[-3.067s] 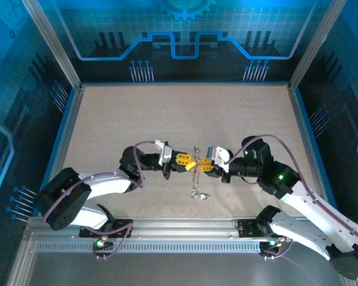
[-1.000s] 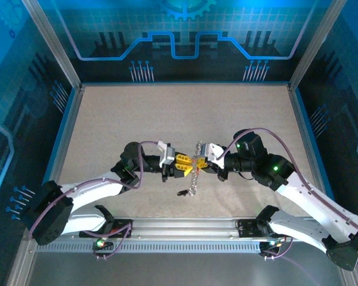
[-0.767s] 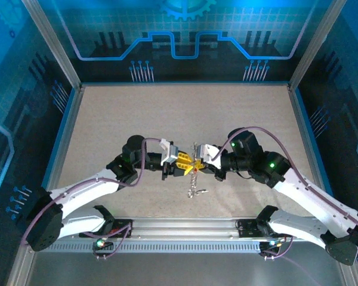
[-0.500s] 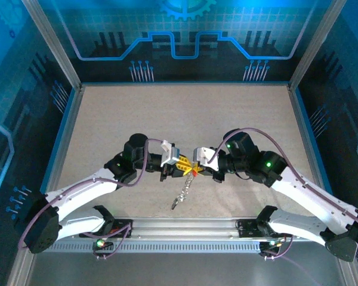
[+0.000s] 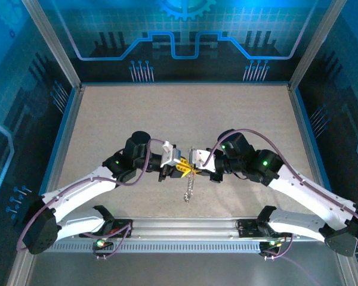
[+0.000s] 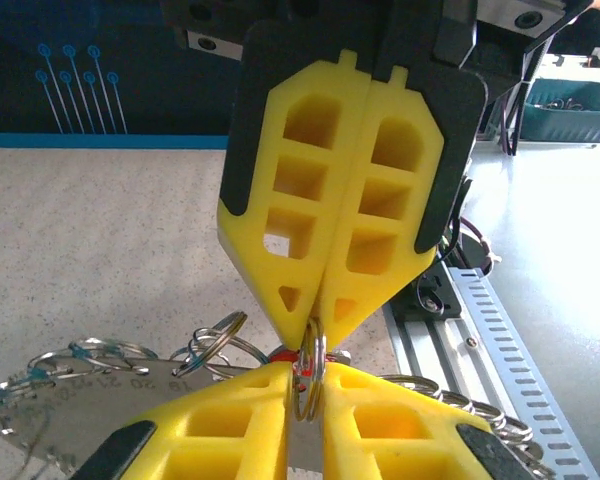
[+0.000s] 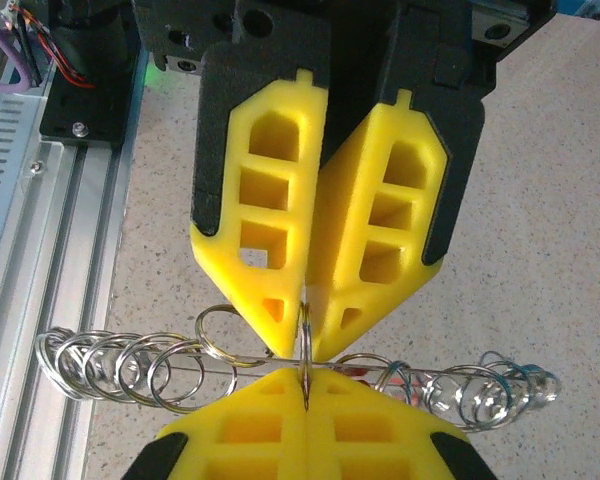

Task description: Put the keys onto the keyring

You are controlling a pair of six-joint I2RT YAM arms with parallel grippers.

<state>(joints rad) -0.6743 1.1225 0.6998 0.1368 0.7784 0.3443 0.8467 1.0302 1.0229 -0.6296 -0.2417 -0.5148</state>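
The left hand (image 5: 183, 169) and right hand (image 5: 195, 168) meet tip to tip over the tabletop (image 5: 167, 119). The right hand's yellow fingers are clamped, and the left hand's are still closing, on the same thin ring of the keyring (image 5: 188, 187), which is seen edge-on in both wrist views. The rest of the keyring runs as a row of small linked rings to both sides of the pinch point, toward the near and far edges, and a small red key head (image 6: 286, 355) sits just beside the pinched ring, its blade hidden.

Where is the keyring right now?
In the top view, the keyring is pinched in the right gripper, with the left gripper closing on it, near the middle of the table, reaching toward its near and far edges.
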